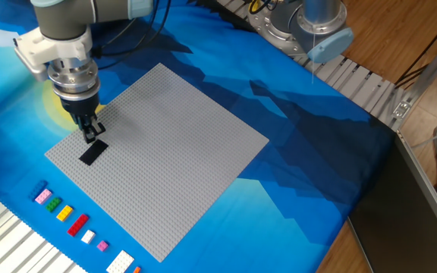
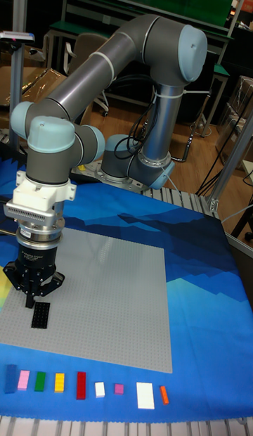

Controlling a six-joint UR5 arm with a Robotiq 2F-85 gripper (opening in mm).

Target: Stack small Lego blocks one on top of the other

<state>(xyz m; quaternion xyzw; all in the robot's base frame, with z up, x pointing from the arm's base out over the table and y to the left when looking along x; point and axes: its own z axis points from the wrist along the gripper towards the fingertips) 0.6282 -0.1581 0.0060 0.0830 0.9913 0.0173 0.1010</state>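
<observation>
The hand (image 1: 92, 133) (image 2: 30, 300) is seen just above the far end of the black block (image 1: 92, 152) (image 2: 40, 314), fingers drawn together, nothing clamped. The black block lies flat near the left corner of the grey baseplate (image 1: 173, 152) (image 2: 112, 295). The other blocks (image 1: 74, 222) (image 2: 81, 385) are lined up in a row on the blue tabletop (image 1: 294, 159) (image 2: 204, 323), just beyond the baseplate's near-left edge

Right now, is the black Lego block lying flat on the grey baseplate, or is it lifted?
Flat on it. The black Lego block lies on the grey baseplate in both views, and the end effector sits just above its end, fingers together.
</observation>
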